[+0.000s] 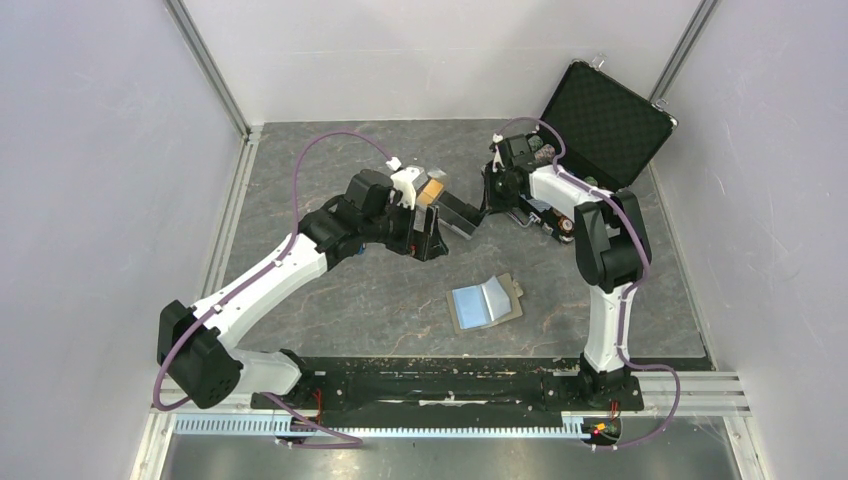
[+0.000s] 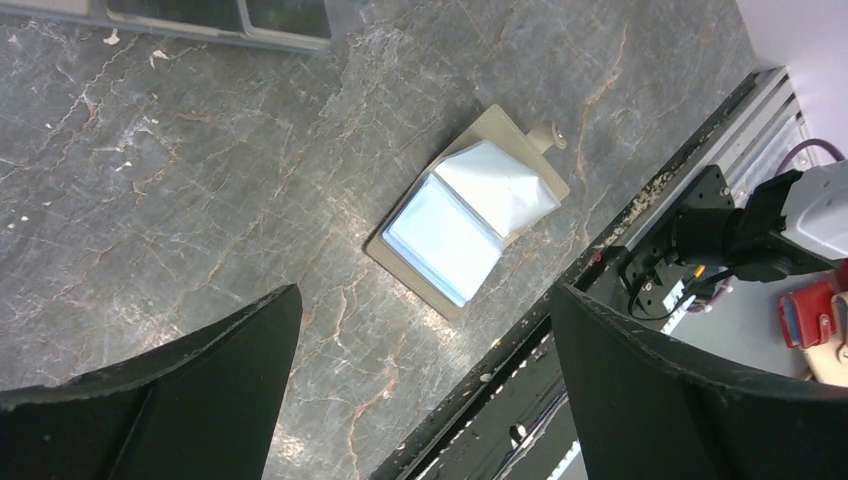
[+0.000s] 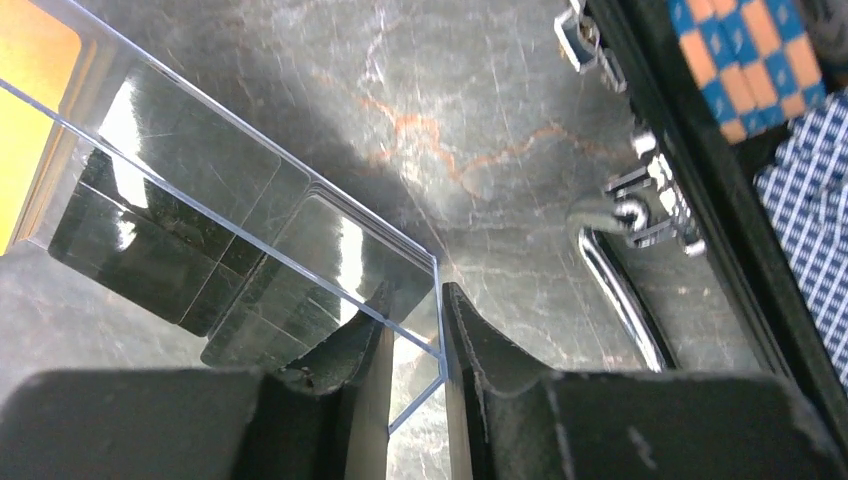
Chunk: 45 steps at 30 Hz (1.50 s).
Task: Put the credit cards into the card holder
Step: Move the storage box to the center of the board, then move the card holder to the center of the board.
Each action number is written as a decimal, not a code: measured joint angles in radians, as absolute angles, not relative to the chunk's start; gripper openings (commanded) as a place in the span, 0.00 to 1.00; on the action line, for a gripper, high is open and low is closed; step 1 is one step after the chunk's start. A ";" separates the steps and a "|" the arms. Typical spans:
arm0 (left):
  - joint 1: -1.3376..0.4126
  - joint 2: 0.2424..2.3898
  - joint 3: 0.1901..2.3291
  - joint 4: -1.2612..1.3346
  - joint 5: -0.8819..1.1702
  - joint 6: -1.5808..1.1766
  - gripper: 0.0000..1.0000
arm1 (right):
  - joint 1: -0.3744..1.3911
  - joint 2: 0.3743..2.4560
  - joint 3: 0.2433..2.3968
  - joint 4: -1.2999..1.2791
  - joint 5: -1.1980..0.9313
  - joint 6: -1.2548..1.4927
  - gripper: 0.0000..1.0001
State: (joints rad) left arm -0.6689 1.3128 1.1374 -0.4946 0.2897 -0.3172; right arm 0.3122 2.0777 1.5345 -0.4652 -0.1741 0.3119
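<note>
Nearest me, the card holder (image 1: 485, 303) lies open on the table (image 1: 350, 290), pale blue inside facing up. Just beyond it my left gripper (image 2: 425, 300) hangs with fingers spread wide, holding nothing. Farther back the credit cards (image 3: 130, 240), orange and black, sit in the clear tray (image 3: 250, 210), and my right gripper (image 3: 412, 305) pinches its wall beside the open black briefcase (image 1: 600, 120).

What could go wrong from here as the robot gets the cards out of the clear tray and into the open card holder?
1. The right gripper pinches only a thin wall of the clear tray; it may slip and spill the black cards.
2. The card holder lies loose with one flap raised, so it may slide or snag a card.
</note>
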 measured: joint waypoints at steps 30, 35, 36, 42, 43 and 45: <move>-0.669 1.322 1.065 -0.477 0.242 -0.528 1.00 | 0.550 1.897 1.344 -0.513 -0.302 0.154 0.74; -0.669 1.321 1.046 -0.476 0.242 -0.555 1.00 | 0.543 1.800 1.310 -0.508 -0.302 0.152 0.86; -0.669 1.321 1.043 -0.476 0.242 -0.558 1.00 | 0.541 1.773 1.298 -0.505 -0.301 0.152 0.88; -0.669 1.278 0.997 -0.462 0.241 -0.570 1.00 | 0.509 1.623 1.181 -0.505 -0.293 0.144 0.91; -0.669 1.263 0.983 -0.459 0.241 -0.571 1.00 | 0.495 1.602 1.155 -0.508 -0.291 0.143 0.91; -0.669 1.239 0.964 -0.454 0.241 -0.572 1.00 | 0.464 1.566 1.102 -0.524 -0.282 0.138 0.92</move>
